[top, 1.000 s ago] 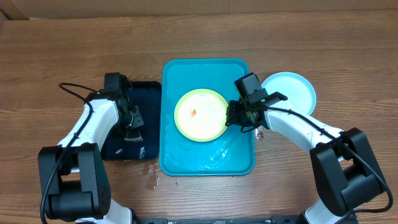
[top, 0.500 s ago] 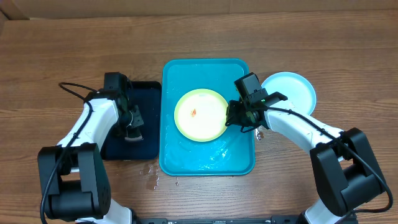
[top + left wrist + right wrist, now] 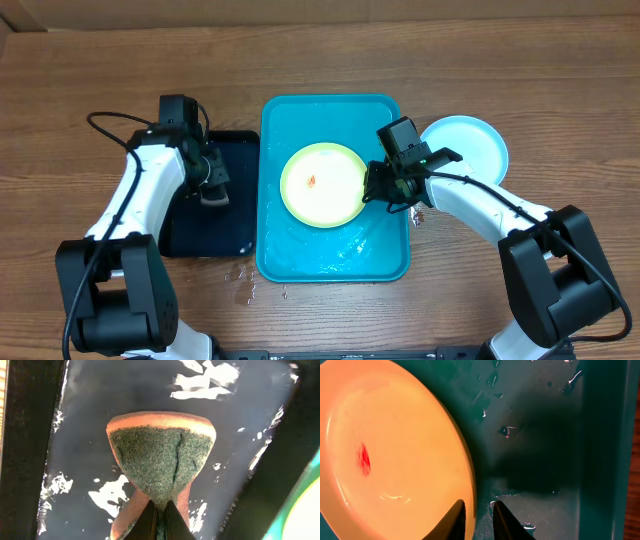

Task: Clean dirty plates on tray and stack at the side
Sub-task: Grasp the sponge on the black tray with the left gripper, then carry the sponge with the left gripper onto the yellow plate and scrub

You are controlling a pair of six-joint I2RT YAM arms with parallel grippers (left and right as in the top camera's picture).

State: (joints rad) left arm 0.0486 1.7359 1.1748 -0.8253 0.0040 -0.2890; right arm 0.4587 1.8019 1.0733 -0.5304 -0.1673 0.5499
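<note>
Left gripper point(image 3: 159, 510): jaws pinched tight on the middle of a scouring sponge point(image 3: 162, 455), green abrasive face toward the wrist camera and orange foam behind it. The sponge hangs above the wet dark navy tray point(image 3: 90, 420). Compared with a second ago, in the overhead view this gripper has shifted toward the far end of the dark tray, carrying the sponge along.

Right gripper point(image 3: 479, 510): fingers a narrow gap apart, astride the right rim of the lime-green-rimmed plate point(image 3: 395, 450). They are not clamping the rim yet. This arm has not moved over the same second.

The plate lies flat in the middle of the turquoise tray point(image 3: 330, 255), and a red smear point(image 3: 363, 458) is still on its pale centre. A light-blue plate point(image 3: 465, 145) rests on the table just right of the tray.

Interpretation: the sponge is now in hand, so scrubbing can begin; this plate remains unwashed and not yet stacked.
</note>
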